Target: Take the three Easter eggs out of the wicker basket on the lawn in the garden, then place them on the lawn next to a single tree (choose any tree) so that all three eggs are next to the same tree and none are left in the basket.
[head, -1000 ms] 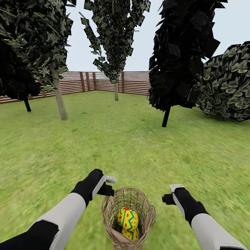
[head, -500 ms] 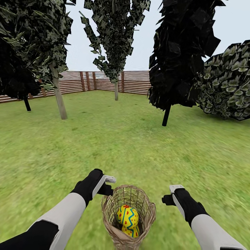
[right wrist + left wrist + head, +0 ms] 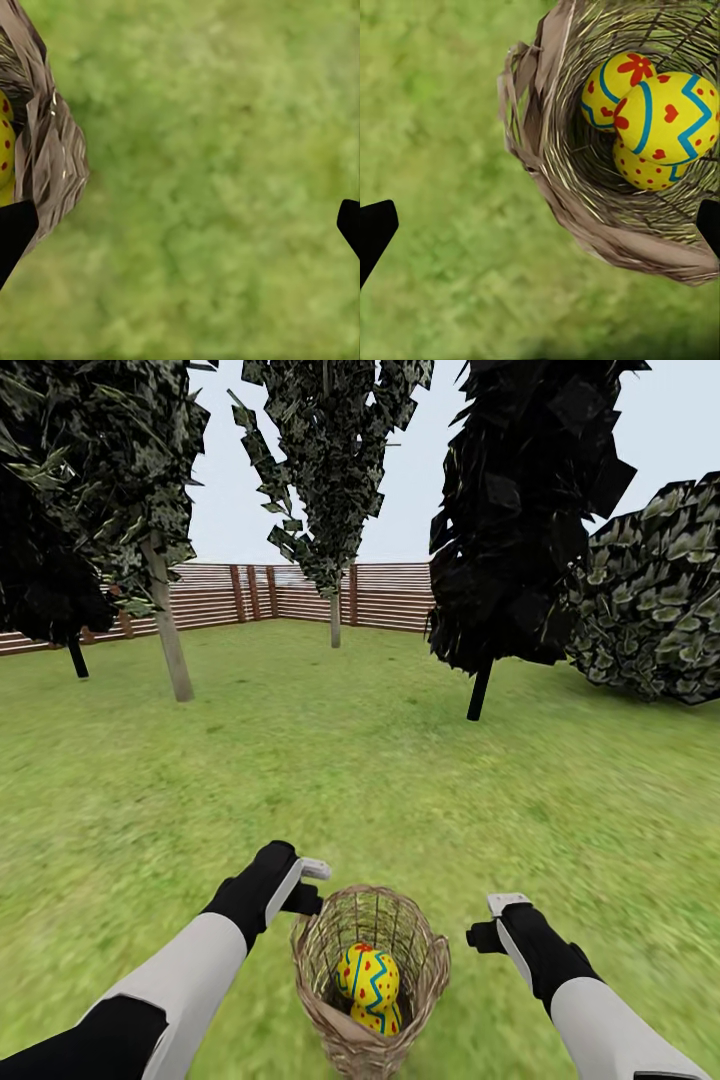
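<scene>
Head view: the wicker basket stands on the lawn between the left end effector and the right end effector, holding the Easter eggs. The left one is close against its rim, the right one apart.

Left wrist view: fingertips spread wide, empty; three eggs lie stacked inside the basket.

Right wrist view: fingertips spread wide over grass, with the basket wall beside one tip.
</scene>
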Available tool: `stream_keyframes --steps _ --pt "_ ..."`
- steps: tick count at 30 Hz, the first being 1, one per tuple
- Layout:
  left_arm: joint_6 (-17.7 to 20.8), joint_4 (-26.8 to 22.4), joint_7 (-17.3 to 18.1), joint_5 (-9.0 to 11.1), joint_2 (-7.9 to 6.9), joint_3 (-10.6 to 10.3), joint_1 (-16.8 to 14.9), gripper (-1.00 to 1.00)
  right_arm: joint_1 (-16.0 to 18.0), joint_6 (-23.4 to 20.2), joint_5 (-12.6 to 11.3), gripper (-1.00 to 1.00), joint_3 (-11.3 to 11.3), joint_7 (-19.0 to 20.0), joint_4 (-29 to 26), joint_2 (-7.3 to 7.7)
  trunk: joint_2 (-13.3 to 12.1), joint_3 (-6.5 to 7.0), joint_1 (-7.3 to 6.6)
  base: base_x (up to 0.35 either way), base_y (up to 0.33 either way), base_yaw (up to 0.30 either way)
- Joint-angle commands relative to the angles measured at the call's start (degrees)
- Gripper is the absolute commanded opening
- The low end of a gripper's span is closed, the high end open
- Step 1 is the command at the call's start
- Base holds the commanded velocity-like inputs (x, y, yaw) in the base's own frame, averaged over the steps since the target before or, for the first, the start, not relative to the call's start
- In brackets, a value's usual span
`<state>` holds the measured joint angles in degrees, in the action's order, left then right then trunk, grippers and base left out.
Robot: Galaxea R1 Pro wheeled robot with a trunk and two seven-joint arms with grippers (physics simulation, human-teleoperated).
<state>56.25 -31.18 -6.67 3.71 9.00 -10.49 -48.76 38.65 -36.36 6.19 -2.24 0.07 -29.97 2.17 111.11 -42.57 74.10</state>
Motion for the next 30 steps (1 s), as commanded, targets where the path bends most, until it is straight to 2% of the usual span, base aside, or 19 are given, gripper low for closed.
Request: stream_keyframes --steps 1,17,30 --pt "0.23 -0.21 -0.44 0.42 -0.03 -0.23 -0.03 1.0 0.02 -0.29 0.58 1.0 -0.22 0.24 -0.09 -0.05 0.44 -0.24 0.22 0.0 0.0 0.0" --pt "0.18 -1.92 -0.45 0.42 -0.12 -0.24 -0.05 1.0 0.02 -0.11 0.07 1.0 -0.48 0.37 -0.05 0.18 6.86 -3.11 3.73 0.0 0.0 0.0" --pt "0.11 -3.62 -0.19 0.34 -0.59 -0.24 -0.08 1.0 0.02 -0.11 -0.02 1.0 -0.72 1.25 -0.6 0.61 6.86 -3.11 3.73 0.0 0.0 0.0"
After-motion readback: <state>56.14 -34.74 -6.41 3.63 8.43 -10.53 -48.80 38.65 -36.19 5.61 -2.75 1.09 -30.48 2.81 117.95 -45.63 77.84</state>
